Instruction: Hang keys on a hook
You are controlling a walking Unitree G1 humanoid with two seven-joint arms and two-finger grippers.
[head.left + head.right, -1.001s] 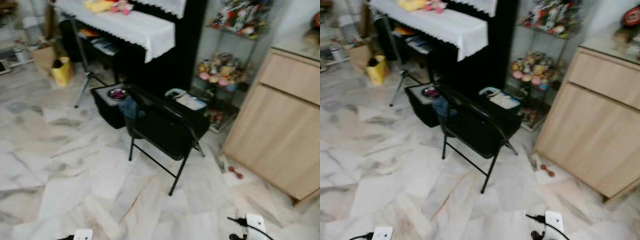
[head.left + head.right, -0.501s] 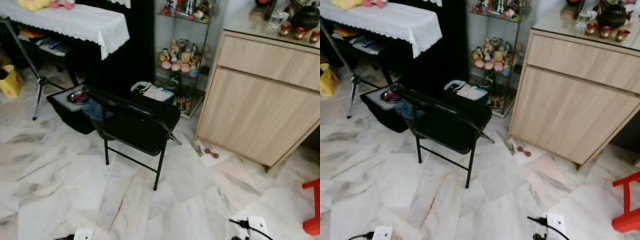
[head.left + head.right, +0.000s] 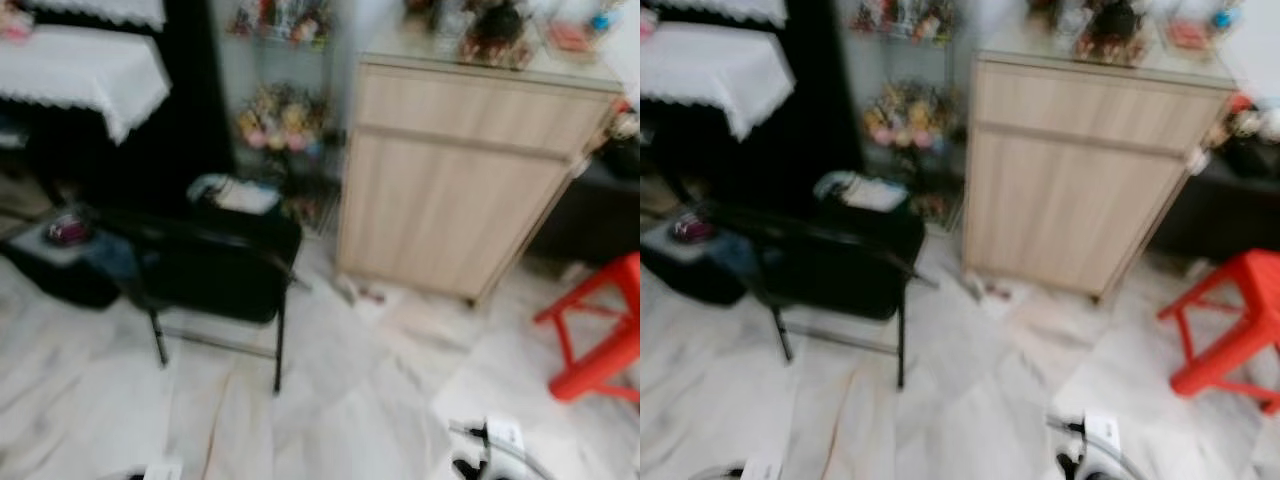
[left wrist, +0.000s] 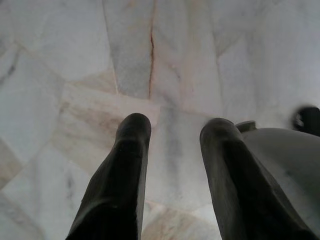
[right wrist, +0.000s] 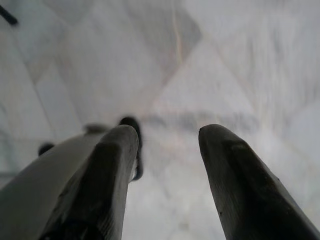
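The head views were blurred, consistent with a camera in motion. They showed a marble floor (image 3: 350,400), a black folding chair (image 3: 215,265) at the left, a light wooden cabinet (image 3: 455,185) in the middle with small items on its top, a glass shelf of figurines (image 3: 280,115) between the chair and the cabinet, and a red stool (image 3: 600,325) at the right edge. A table under a white cloth (image 3: 85,70) stood at the upper left.

Left gripper (image 4: 172,132): fingers spread, nothing between them, pointed down at the floor. Right gripper (image 5: 167,135): fingers likewise spread and empty, also pointed at the floor tiles. Both arms hung low at the robot's sides.

Location of task items: neither keys nor a hook could be made out. The blur on the cabinet top prevented identification of the small items there, so the keys may or may not have been among them.

Assessment: the task appeared to be at the search or approach stage, with no pickup yet made. Because the keys were not located, their direction from either gripper, their long axis and the nearer arm could not be determined. The coming move would first call for a steady view in which to locate the keys.
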